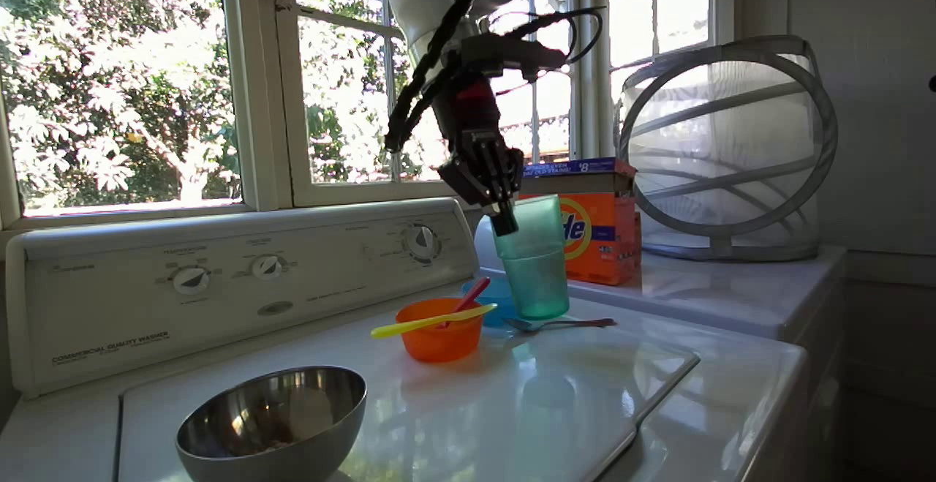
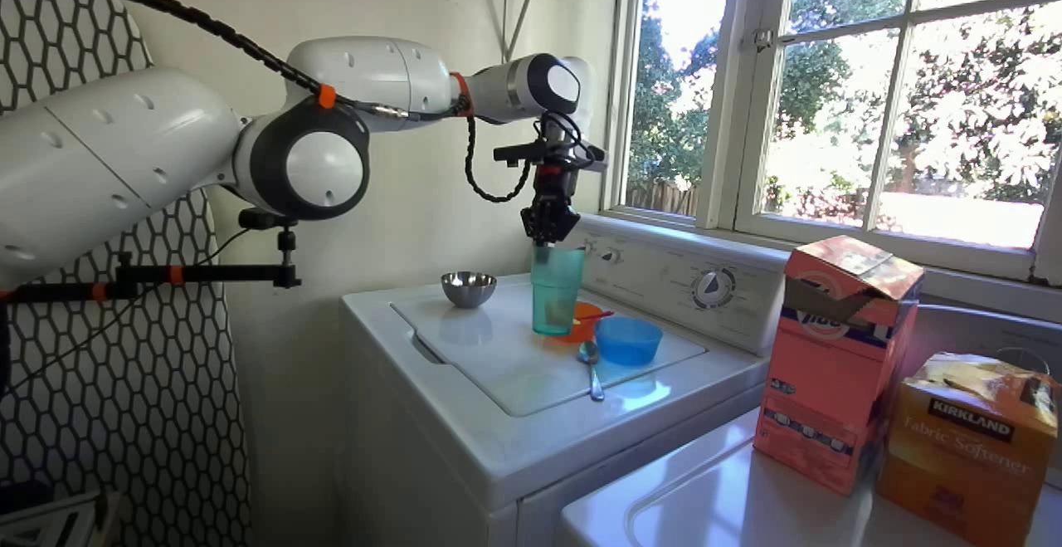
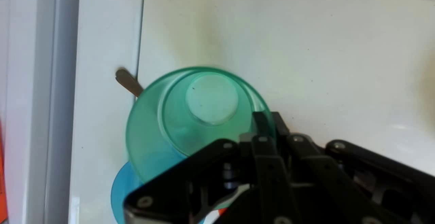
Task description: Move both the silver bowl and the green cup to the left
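Your hand (image 3: 271, 123) held the green cup (image 3: 210, 98) by its rim, a sensible pinch for likely light, slick, springy plastic.

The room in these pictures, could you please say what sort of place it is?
Most likely a laundry room: there is a boxy, glossy white washer, a rectangular orange cardboard Tide box, and a golden-brown cardboard fabric softener box.

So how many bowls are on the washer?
3. The silver bowl is off by itself; the blue bowl is beside the spoon; the orange bowl sits between those two. Probably none are hidden.
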Controlling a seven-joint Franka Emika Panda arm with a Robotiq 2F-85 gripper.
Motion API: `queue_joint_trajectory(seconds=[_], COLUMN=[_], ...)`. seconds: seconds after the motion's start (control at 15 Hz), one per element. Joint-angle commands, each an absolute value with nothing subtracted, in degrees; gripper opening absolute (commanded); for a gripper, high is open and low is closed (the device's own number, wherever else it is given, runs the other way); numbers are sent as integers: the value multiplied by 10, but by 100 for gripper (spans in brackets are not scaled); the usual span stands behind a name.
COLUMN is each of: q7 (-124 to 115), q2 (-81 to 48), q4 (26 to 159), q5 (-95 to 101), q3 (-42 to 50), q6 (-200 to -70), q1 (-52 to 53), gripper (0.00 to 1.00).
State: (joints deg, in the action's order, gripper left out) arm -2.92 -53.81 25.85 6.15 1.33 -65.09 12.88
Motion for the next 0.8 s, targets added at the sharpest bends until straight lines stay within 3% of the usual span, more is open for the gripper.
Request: queue_joint_trajectory(seconds=[0.0,0.73], q7=[-2,162], q2=[-506,-456], q4=[257,255], q5=[89,66], q3=[22,-30], q6=[-671,-875], q1=[145,189], gripper=[1,1])
